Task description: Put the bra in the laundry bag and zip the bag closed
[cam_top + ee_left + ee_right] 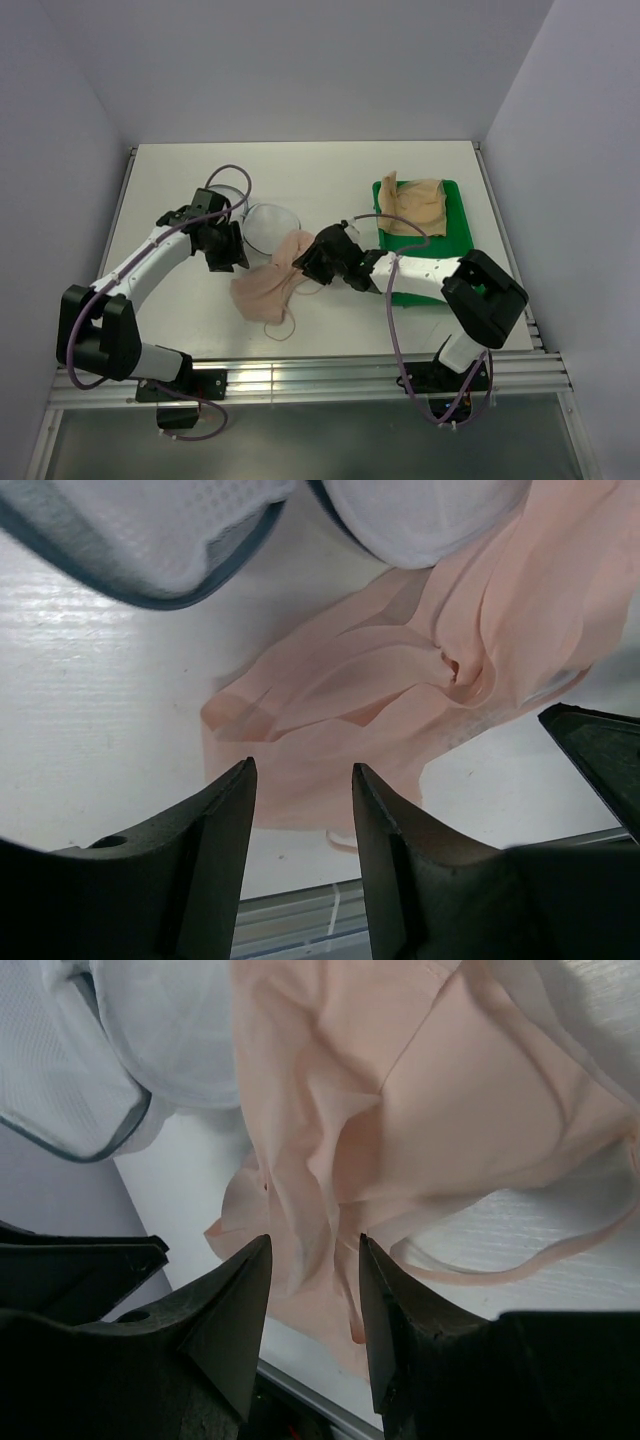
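Note:
The pale pink bra (268, 290) lies crumpled on the table, its upper part resting against the white mesh laundry bag (270, 225), which lies open in two dome halves. My left gripper (232, 260) is open and empty just left of the bra; in its wrist view (303, 765) the bra (400, 680) lies beyond the fingertips and the bag halves (170, 530) sit at the top. My right gripper (306, 264) is open at the bra's right side; in its view (315, 1240) a raised fold of the bra (420, 1100) stands between the fingertips, with the bag (150, 1030) beyond.
A green tray (455, 225) at the right holds a darker tan garment (415, 205). A thin bra strap (285, 328) loops toward the table's near edge. The metal rail (300, 378) runs along the front. White walls enclose the table.

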You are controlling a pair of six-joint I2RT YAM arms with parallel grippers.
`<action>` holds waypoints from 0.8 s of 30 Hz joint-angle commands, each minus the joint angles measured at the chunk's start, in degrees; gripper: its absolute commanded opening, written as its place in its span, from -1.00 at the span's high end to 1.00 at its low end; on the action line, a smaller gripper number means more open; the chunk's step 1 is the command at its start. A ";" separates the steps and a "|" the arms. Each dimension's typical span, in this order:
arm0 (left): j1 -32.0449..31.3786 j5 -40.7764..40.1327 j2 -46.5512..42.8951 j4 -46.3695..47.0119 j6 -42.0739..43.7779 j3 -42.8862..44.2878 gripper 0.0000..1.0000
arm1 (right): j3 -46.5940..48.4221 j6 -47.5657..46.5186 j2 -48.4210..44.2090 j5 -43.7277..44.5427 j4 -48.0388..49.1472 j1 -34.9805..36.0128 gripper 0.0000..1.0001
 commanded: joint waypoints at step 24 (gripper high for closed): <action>-4.30 -1.00 7.93 8.28 -0.55 -3.13 0.87 | 1.74 2.57 -2.01 9.54 1.33 0.16 0.83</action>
